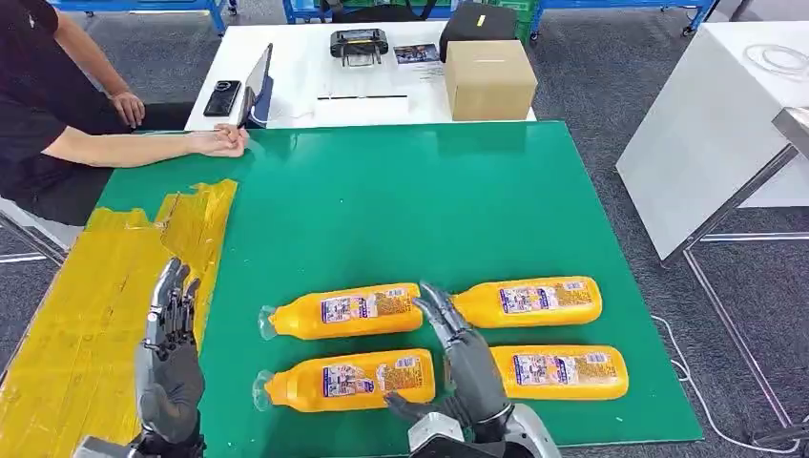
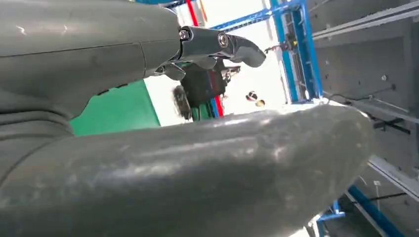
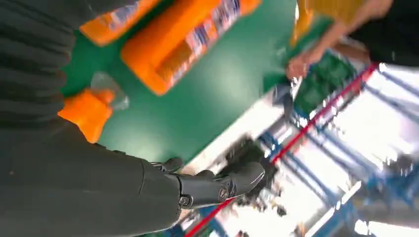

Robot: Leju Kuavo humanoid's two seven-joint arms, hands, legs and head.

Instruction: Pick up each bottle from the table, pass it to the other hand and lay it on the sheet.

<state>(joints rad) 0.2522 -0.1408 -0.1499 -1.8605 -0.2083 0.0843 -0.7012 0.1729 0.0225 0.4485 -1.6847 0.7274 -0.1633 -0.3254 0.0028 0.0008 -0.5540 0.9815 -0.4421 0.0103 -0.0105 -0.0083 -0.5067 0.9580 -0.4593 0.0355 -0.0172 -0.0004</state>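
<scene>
4 orange bottles lie on the green table in 2 rows. The right hand is spread and holds nothing; its fingers reach between the upper-left bottle and upper-right bottle, with the lower-left bottle and lower-right bottle flanking its palm. The left hand is empty with straight fingers, over the yellow sheet.
</scene>
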